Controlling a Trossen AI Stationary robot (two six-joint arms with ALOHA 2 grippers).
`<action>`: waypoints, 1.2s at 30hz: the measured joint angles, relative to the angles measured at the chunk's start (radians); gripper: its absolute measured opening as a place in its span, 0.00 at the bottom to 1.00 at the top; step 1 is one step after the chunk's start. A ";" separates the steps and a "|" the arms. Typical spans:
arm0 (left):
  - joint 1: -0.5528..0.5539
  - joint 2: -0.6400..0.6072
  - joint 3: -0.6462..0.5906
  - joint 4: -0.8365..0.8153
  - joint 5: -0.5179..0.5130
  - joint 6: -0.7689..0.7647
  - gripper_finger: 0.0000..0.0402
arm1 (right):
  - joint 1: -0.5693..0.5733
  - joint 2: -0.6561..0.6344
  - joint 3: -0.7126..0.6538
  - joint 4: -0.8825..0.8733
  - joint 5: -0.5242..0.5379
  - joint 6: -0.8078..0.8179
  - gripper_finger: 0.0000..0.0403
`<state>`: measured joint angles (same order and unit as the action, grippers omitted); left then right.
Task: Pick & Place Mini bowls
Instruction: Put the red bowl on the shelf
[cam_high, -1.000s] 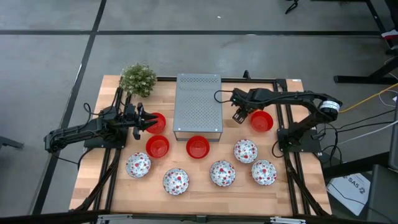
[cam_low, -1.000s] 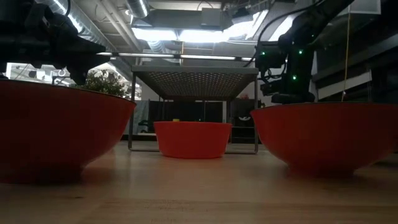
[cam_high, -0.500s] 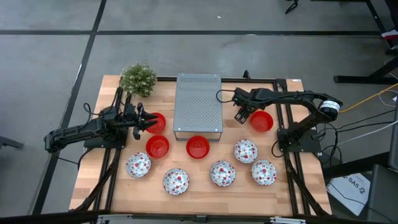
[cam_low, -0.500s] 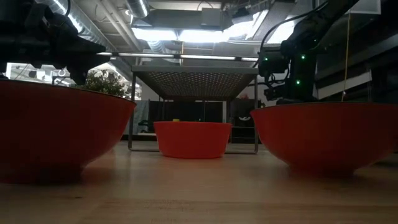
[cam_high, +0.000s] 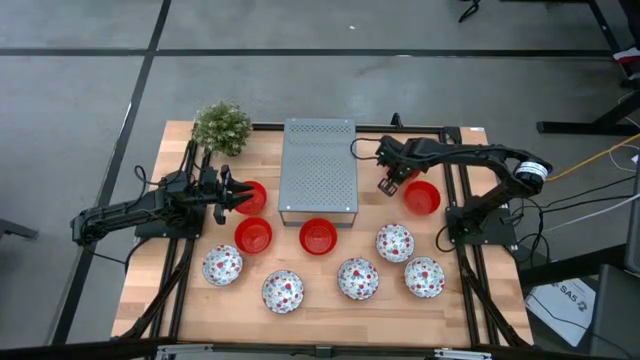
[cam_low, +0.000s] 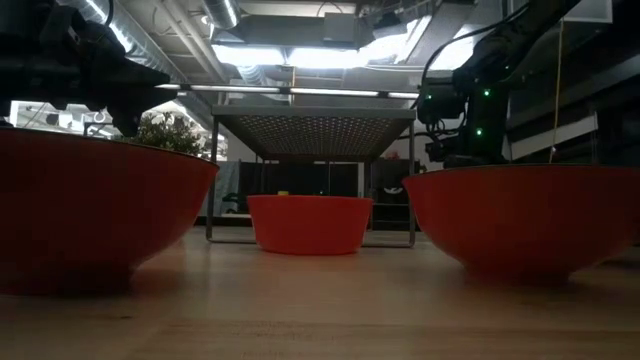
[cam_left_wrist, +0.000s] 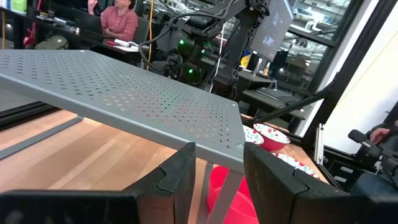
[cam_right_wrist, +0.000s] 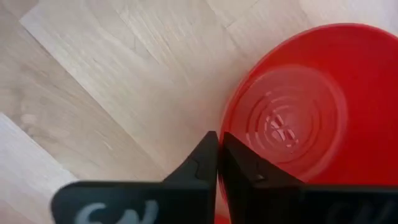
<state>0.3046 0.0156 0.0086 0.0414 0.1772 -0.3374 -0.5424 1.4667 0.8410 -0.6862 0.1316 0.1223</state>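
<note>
fingers of your right gripper (cam_right_wrist: 217, 163) are clenched on the rim of the red bowl (cam_right_wrist: 308, 106) right of the box (cam_high: 319, 168), so keep them closed, then lift; left gripper (cam_left_wrist: 217, 180) waits released.

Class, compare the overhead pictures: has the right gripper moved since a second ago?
Yes. The right gripper has shifted slightly, away from the grey perforated box and closer to the red bowl beside it, and it is now shut.

Robotics lab, exposed ceiling ducts (cam_low: 250, 70), seated person (cam_left_wrist: 121, 22), equipment racks (cam_left_wrist: 205, 43)
</note>
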 joint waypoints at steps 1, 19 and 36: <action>0.000 0.000 0.000 0.000 0.000 0.000 0.32 | -0.004 -0.007 0.001 -0.001 -0.002 0.000 0.04; 0.000 0.000 0.000 0.000 0.000 0.000 0.32 | -0.042 -0.055 0.311 -0.041 0.015 -0.181 0.01; 0.000 0.000 0.000 0.000 0.000 0.000 0.32 | -0.012 0.043 0.665 -0.045 0.035 -0.517 0.01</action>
<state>0.3048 0.0155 0.0085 0.0414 0.1772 -0.3374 -0.5548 1.5100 1.5059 -0.7307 0.1670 -0.3942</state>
